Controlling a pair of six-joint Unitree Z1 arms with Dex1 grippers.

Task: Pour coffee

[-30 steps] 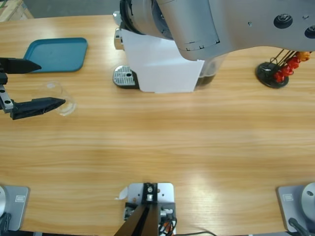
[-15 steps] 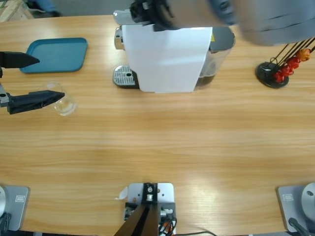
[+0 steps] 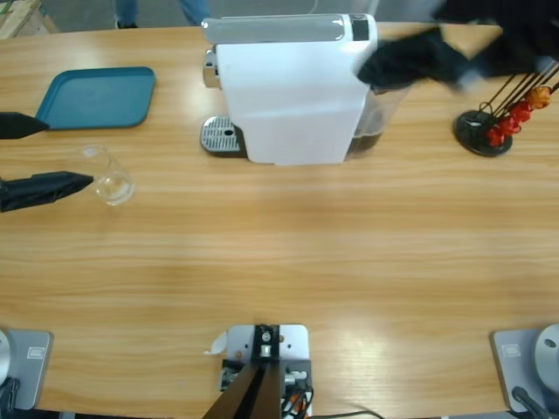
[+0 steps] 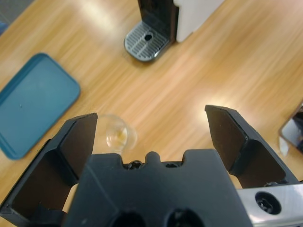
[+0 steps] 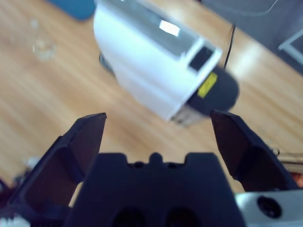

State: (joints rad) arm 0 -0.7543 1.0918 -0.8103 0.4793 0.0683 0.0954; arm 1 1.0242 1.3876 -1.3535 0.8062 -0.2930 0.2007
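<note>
Retreat stage: glass not gripped, no coffee visible.

The left gripper (image 3: 42, 155) is held wide open and empty beside the empty glass (image 3: 106, 175), near the tray (image 3: 96, 96). The glass stays on the table while the left gripper draws away. The right gripper (image 5: 156, 137), wide open and empty, is blurred in the high view; the spout is hidden.

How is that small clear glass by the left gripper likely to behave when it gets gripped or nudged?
The clear glass looks empty, so it is probably light and could slide or tip on the smooth wooden table if one jaw meets it first. Its glossy, rounded wall may be slippery between the jaws of the open left gripper. Being thin and transparent, it is likely fragile under a hard squeeze.
</note>
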